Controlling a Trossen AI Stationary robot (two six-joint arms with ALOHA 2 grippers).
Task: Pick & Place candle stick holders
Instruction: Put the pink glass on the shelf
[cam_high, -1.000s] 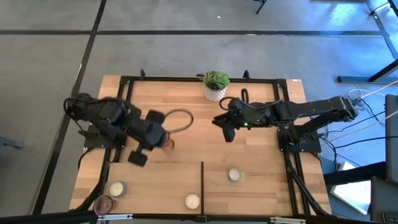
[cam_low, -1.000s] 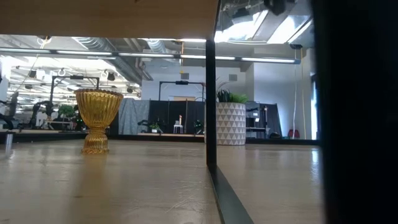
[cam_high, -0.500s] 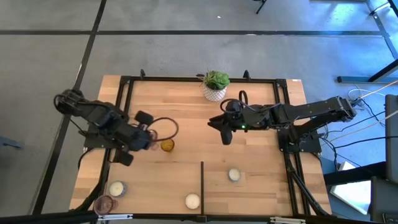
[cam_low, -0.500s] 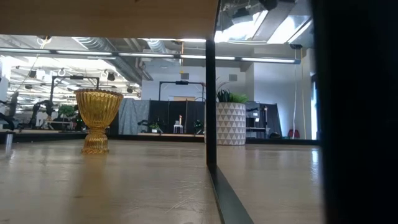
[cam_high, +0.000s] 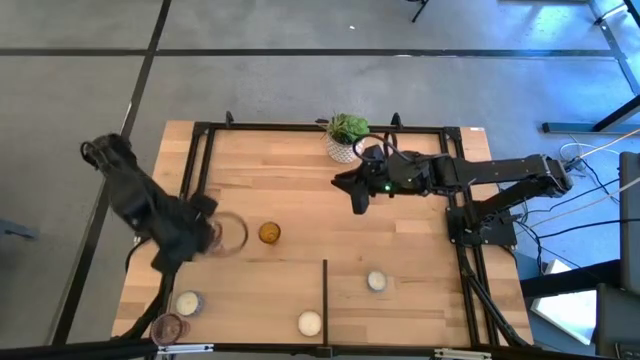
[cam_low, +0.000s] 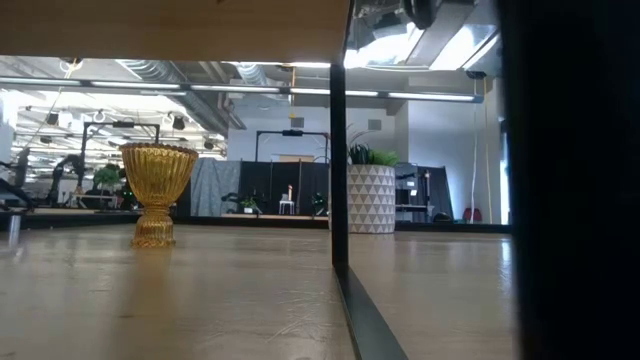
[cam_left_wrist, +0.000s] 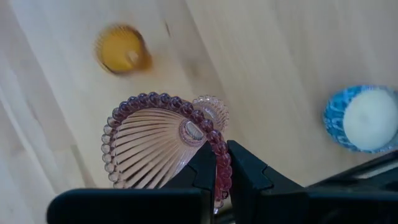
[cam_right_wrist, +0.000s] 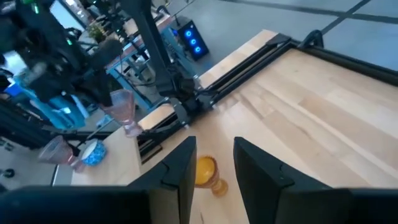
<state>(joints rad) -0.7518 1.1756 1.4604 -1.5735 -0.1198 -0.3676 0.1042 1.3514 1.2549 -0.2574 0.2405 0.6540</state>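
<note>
Wooden table (cam_high: 400, 240) with a black frame, no readable writing or brand on anything in view. Right arm reaches in over the back-middle of the table; right gripper (cam_high: 357, 198) hovers near the white pot with a green plant (cam_high: 346, 138), fingers slightly apart, nothing between them (wrist view shows an empty gap). Left arm sits at the table's left edge; left gripper (cam_left_wrist: 222, 177) is clamped on the beaded rim of a pinkish-purple holder (cam_left_wrist: 163, 147), lifted and tilted. Amber holder (cam_high: 268, 233) stands upright mid-table, just beside the lifted pink one. At the front left a white holder (cam_high: 187, 302) in a blue patterned cup sits near the second pinkish-purple holder (cam_high: 169, 327). Another white holder (cam_high: 309, 323) is at front centre, left of the divider bar; a third white holder (cam_high: 376, 282) is right of it.
</note>
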